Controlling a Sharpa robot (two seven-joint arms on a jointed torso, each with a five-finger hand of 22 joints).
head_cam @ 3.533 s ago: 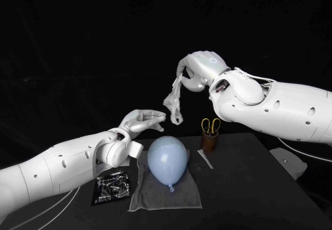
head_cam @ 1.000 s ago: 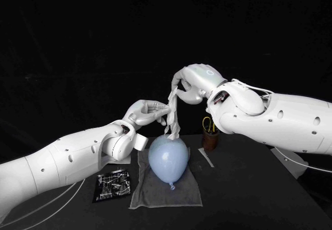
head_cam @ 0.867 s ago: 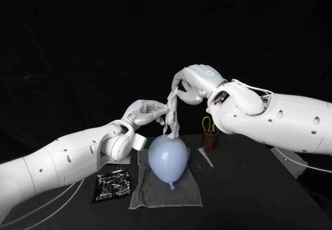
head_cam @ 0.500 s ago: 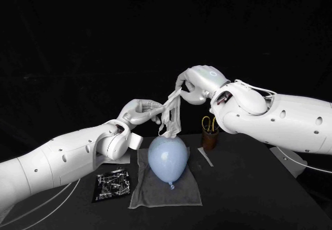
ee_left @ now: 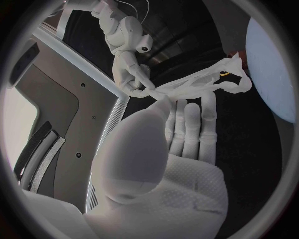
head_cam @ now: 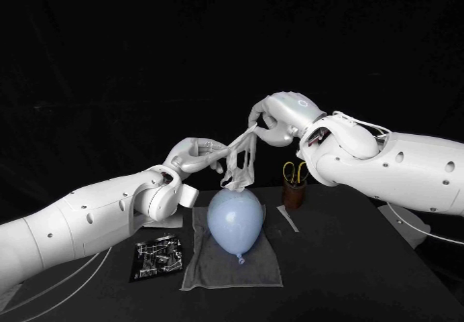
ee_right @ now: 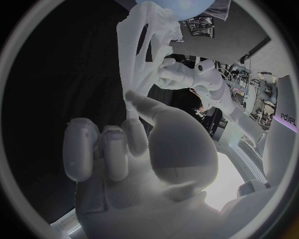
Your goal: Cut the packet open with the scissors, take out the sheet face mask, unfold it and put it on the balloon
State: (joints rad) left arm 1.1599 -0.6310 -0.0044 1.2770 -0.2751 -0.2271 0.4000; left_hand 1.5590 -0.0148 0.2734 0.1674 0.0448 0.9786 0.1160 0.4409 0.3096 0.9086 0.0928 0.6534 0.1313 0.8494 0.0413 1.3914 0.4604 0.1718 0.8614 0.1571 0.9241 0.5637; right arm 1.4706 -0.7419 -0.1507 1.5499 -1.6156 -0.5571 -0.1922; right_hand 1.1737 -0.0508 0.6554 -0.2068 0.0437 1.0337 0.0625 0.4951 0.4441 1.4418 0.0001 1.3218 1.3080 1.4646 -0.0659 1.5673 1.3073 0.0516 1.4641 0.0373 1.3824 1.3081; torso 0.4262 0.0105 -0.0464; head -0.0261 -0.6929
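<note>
The white sheet face mask (head_cam: 242, 159) hangs stretched between my two hands above the pale blue balloon (head_cam: 235, 218). My right hand (head_cam: 280, 122) pinches its upper end and my left hand (head_cam: 199, 157) holds its upper left edge. The mask's lowest part hangs just over the balloon's far end. In the left wrist view, the mask (ee_left: 201, 84) spans from my left hand (ee_left: 184, 132) to my right hand (ee_left: 132, 62), with the balloon (ee_left: 272, 64) beside it. In the right wrist view, the mask (ee_right: 142, 47) runs from my right hand (ee_right: 127, 144) towards the balloon (ee_right: 184, 7).
The balloon lies on a grey cloth (head_cam: 232, 272). The black packet (head_cam: 157, 258) lies to the left of the cloth. Yellow-handled scissors (head_cam: 295, 173) stand in a brown holder (head_cam: 292, 198) behind the cloth's right side, with a cut strip (head_cam: 287, 221) beside it.
My right hand has come down with the mask. My left hand rose, took hold of the mask's edge and drew it left, so the mask has spread open between the hands.
</note>
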